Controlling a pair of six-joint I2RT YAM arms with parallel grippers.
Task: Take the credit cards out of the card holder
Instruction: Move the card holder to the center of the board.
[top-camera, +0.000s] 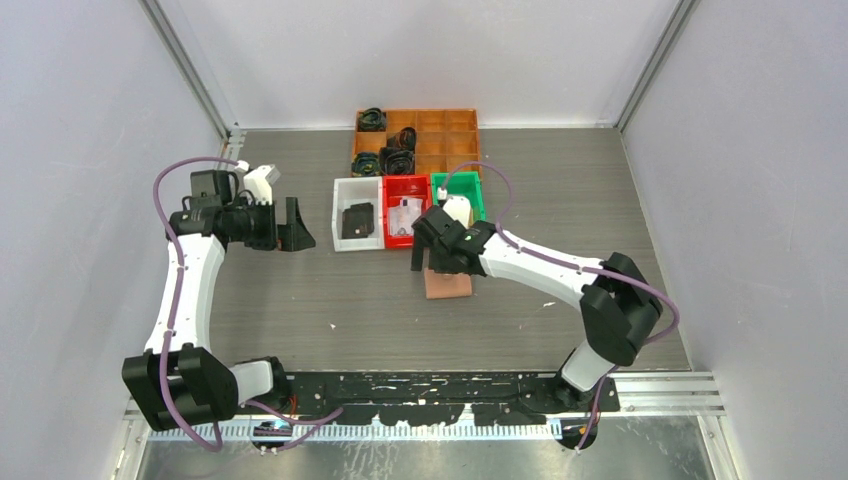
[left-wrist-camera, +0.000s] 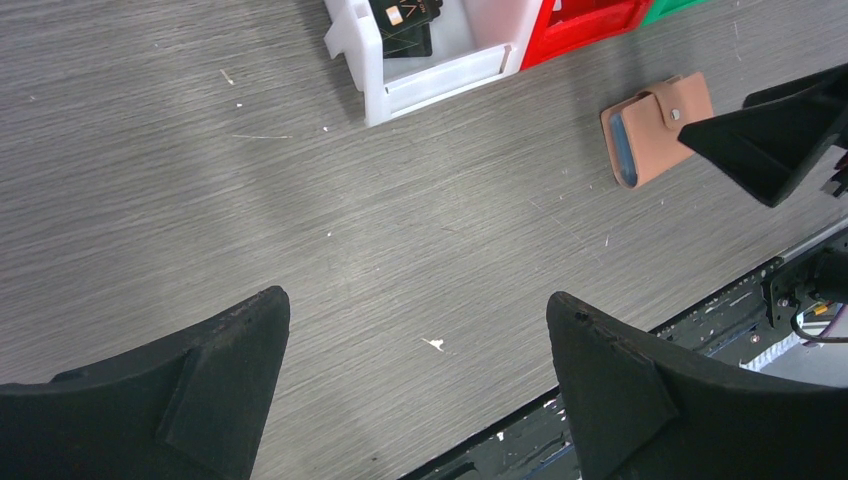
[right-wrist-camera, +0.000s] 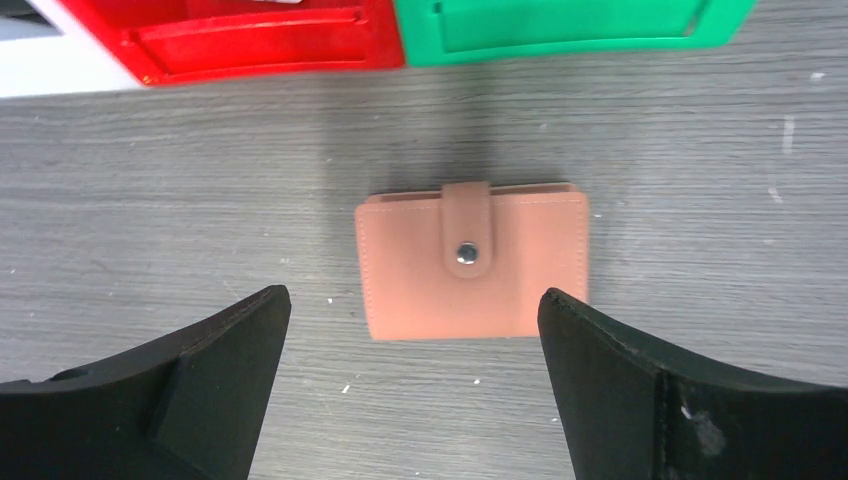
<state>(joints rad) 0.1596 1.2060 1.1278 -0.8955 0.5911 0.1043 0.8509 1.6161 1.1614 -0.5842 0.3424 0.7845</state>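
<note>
From above, the flat tan-pink card holder (top-camera: 447, 285) lies on the grey wood-grain table (top-camera: 330, 300), just under the right gripper (top-camera: 432, 258). The left wrist view shows the left gripper (left-wrist-camera: 418, 385) spread, empty, well apart. In the right wrist view, fingers gape over the snapped strap tab (right-wrist-camera: 467, 228); better unsnap it first.
</note>
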